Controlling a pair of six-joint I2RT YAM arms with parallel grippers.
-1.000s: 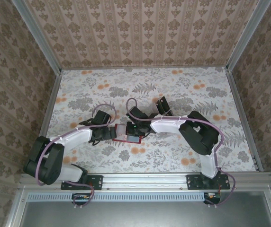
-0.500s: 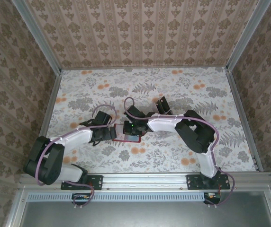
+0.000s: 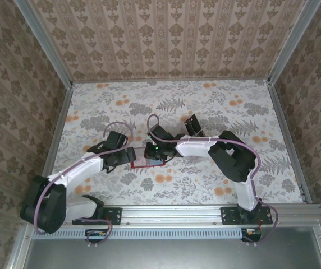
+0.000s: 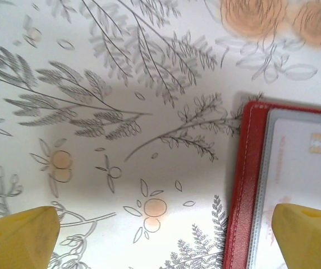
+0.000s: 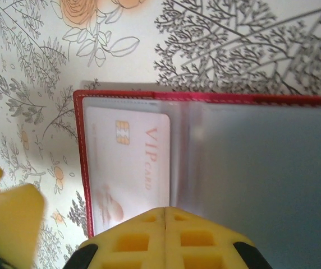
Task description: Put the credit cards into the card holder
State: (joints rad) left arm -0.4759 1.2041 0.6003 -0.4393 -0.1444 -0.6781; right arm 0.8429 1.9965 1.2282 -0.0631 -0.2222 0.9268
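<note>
The red card holder [image 5: 79, 168] lies open on the floral table, showing clear inner pockets. A pale card [image 5: 129, 168] with a gold chip and "VIP CARD" lettering sits inside its left pocket [image 4: 301, 168]. My right gripper [image 5: 166, 221] is shut, pinching the holder at its middle fold [image 3: 151, 152]. My left gripper [image 4: 163, 235] is open at the holder's left edge [image 3: 128, 157]; one fingertip [image 4: 309, 238] hangs over the card, the other over bare table. Dark cards [image 3: 192, 124] lie beyond the right arm.
The floral table [image 3: 233, 112] is walled by patterned panels on three sides. The two arms meet closely at the middle of the table, with the left gripper's yellow finger [image 5: 9, 221] beside the holder in the right wrist view.
My right gripper has moved a little to the left with the holder. The left arm has swung its elbow outward to the left, its gripper staying at the holder's left edge.
</note>
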